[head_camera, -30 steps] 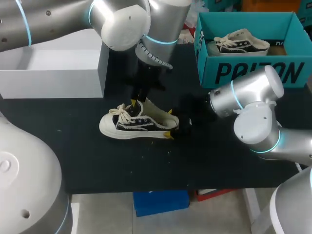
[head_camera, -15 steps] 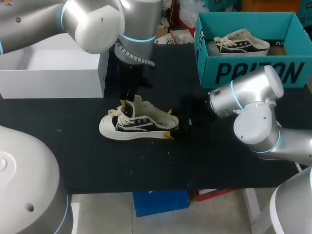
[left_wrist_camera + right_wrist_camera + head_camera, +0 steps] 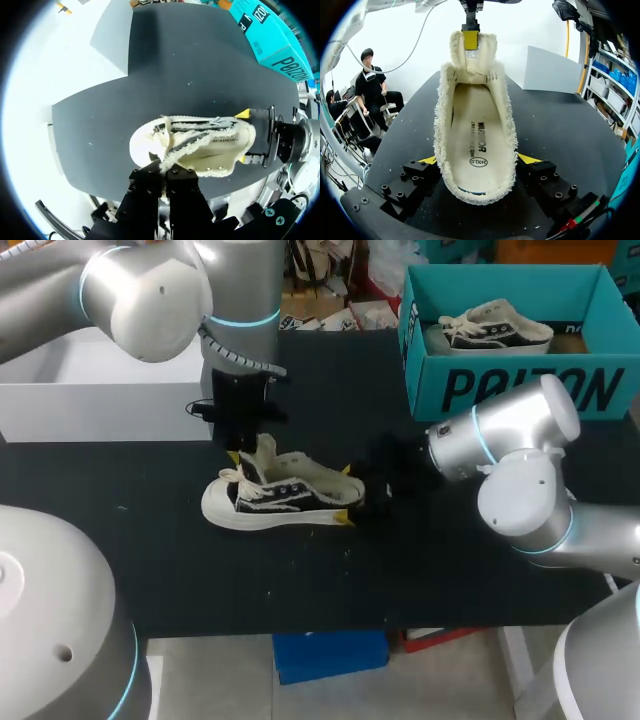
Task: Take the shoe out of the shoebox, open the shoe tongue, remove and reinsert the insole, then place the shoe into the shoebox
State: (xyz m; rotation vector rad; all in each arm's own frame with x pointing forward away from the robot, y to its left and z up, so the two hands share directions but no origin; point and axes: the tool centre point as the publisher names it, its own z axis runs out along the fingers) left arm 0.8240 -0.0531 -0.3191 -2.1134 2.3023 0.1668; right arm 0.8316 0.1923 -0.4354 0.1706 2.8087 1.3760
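Two sneakers, one teal shoebox: the second sneaker lies inside it, while the sneaker stands on the black table, well left of the shoebox and nearer us. It is cream, fray-edged and black-sided, its insole in. Our left gripper pinches its raised tongue; our right gripper clamps its heel.

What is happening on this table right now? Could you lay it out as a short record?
shoe: lying on the black table, outside the box
left gripper: shut on the shoe tongue, holding it up
right gripper: shut on the shoe at the heel, one finger on each side
insole: in place inside the shoe
shoebox: teal, open, with a second shoe inside
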